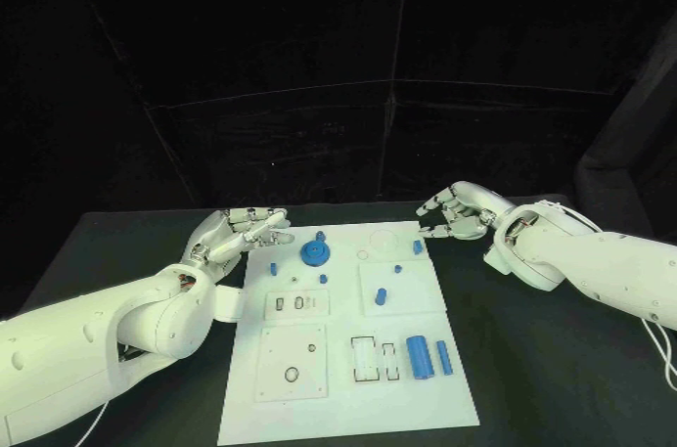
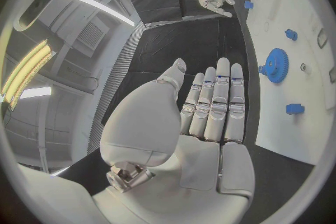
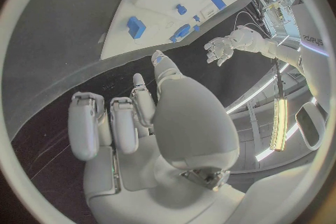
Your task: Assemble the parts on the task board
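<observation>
Both hands are held off the task board point(image 1: 424, 388) edges, w/ bare table point(image 1: 550, 369) around.
Left hand point(image 1: 243, 234) is spread, nothing held; right hand point(image 1: 454, 212) is loosely curled, also holding nothing.

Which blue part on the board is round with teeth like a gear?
The blue gear at the board's far end, near the left hand; the other parts are small blocks or cylinders.

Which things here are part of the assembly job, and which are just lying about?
For the job:
- task board
- blue gear
- big blue cylinder
- thin blue rod
- small blue pieces, e.g.
- left hand, open
- right hand, holding nothing that I can see

Just there:
- black table
- dark curtain
</observation>
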